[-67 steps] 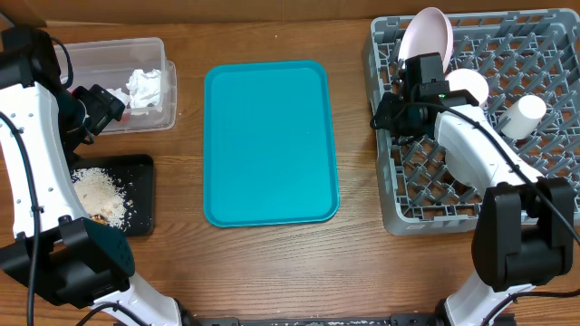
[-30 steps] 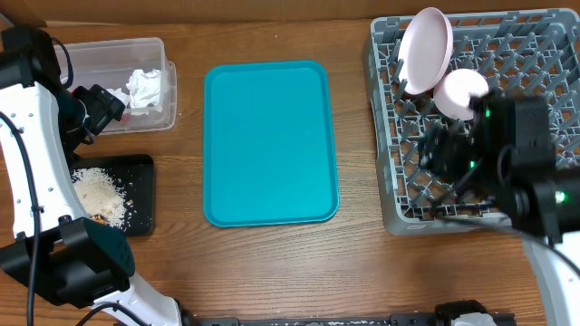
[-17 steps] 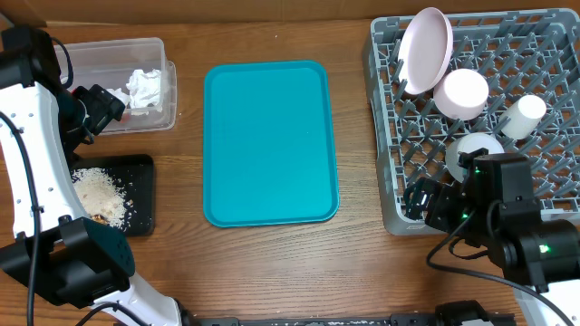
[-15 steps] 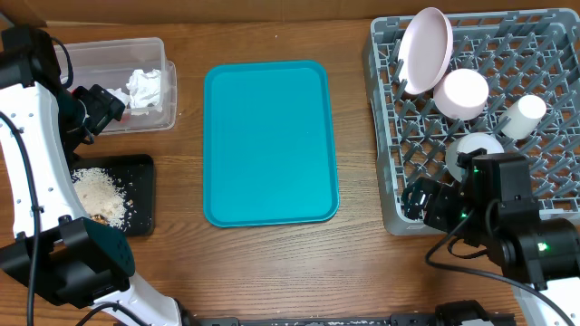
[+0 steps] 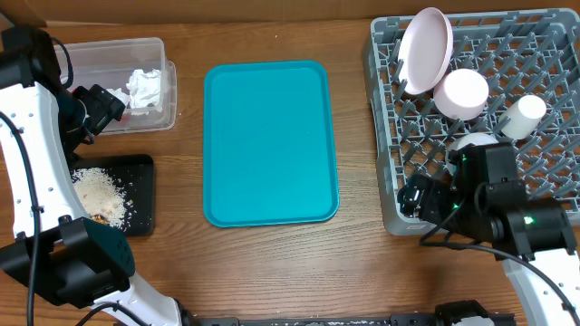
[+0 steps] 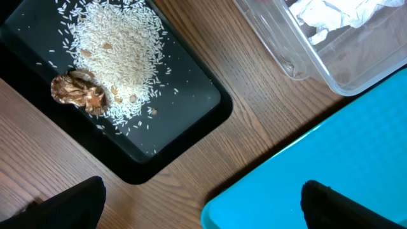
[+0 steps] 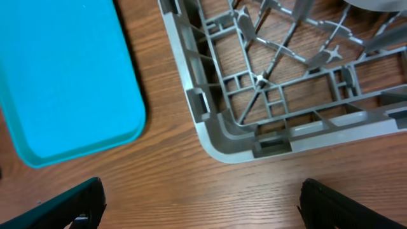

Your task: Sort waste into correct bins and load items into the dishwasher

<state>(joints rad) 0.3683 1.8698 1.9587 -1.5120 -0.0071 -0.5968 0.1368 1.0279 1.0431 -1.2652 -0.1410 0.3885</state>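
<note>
Rice [image 6: 117, 54] on black tray [image 6: 191, 108], napkin [image 6: 337, 16] in tub [image 6: 283, 54]

The right gripper [image 5: 414, 196] is now at lower right — over the square grey plastic dish rack's [image 5: 376, 54] lower left.

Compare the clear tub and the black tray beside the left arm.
The clear tub is see-through and deeper; the black tray is opaque and shallow. The clear tub holds a crumpled white napkin; the black tray holds rice and a brown lump. Both are rectangular with rounded corners.
</note>
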